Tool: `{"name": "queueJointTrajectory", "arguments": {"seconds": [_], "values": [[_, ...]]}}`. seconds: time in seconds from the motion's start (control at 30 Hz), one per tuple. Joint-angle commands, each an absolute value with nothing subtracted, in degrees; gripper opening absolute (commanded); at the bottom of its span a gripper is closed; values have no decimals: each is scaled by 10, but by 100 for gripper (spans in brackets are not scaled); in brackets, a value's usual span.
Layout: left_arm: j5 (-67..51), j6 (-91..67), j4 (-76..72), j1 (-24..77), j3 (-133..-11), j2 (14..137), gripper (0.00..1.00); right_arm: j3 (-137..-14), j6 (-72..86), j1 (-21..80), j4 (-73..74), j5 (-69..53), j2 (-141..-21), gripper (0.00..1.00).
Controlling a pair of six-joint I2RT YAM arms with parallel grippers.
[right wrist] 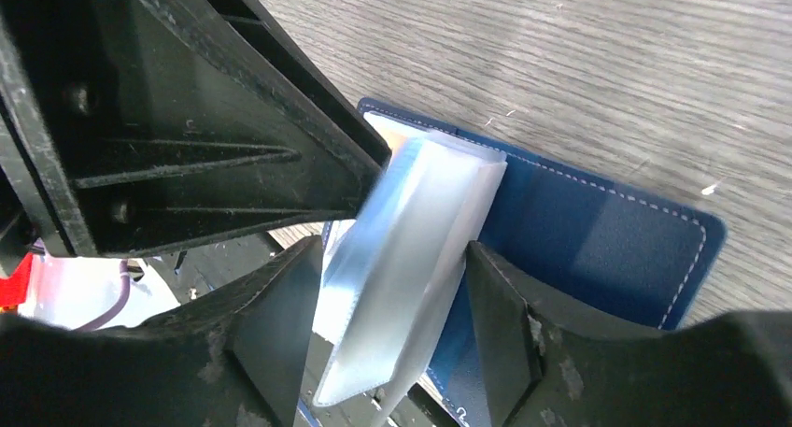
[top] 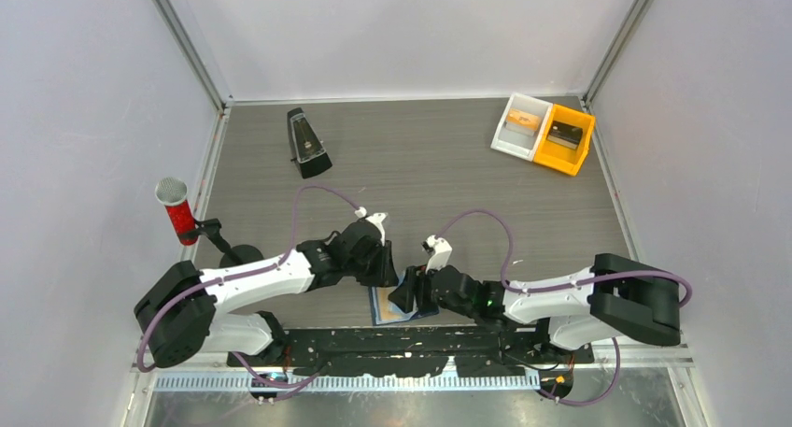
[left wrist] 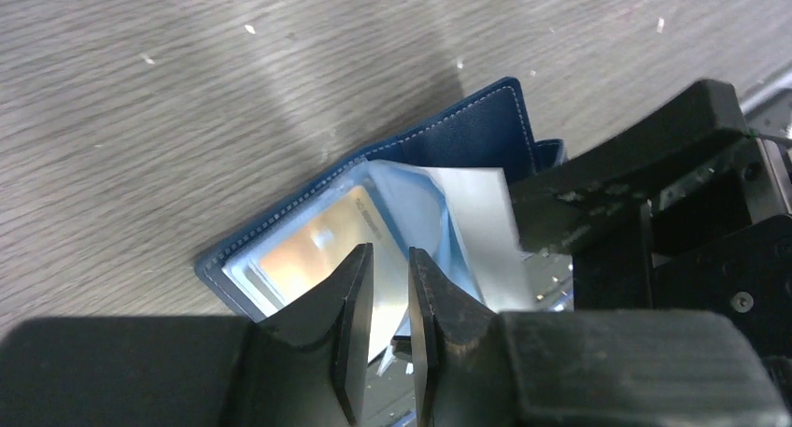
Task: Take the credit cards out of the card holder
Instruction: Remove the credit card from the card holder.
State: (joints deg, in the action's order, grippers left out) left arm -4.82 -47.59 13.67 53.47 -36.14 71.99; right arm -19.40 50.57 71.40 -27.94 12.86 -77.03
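Lab test cell: white panel walls (top: 84, 119), aluminium frame posts (top: 187, 44), wood-grain table (top: 420, 156).

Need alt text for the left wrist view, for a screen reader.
The left gripper, fingers nearly together, reaches over an open navy card holder lying on the wood-grain table. A whitish plastic sleeve sticks up from its light blue inside, with the black right gripper against the sleeve's right edge.

We identify the left arm (top: 252, 285) and right arm (top: 553, 301) by white shells and black joint housings. A purple cable (top: 314, 192) loops along each. The black fingers (left wrist: 347, 306) are wedge-shaped; screws (left wrist: 742, 302) sit recessed.
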Motion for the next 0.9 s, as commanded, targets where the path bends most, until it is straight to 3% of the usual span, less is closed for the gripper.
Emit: {"name": "queueJointTrajectory", "arguments": {"seconds": [0.0,0.63,0.7,0.87], "values": [[-107,-484,64,533,-357,719,23,-218,489,712,-228,161,-731,67],[-181,-505,-43,533,-366,789,23,-269,445,713,84,245,-529,72],[-183,-505,-47,533,-373,798,23,-270,438,713,84,236,-511,68],[-176,-502,-43,533,-386,811,23,-259,425,717,32,180,-508,47]]}}
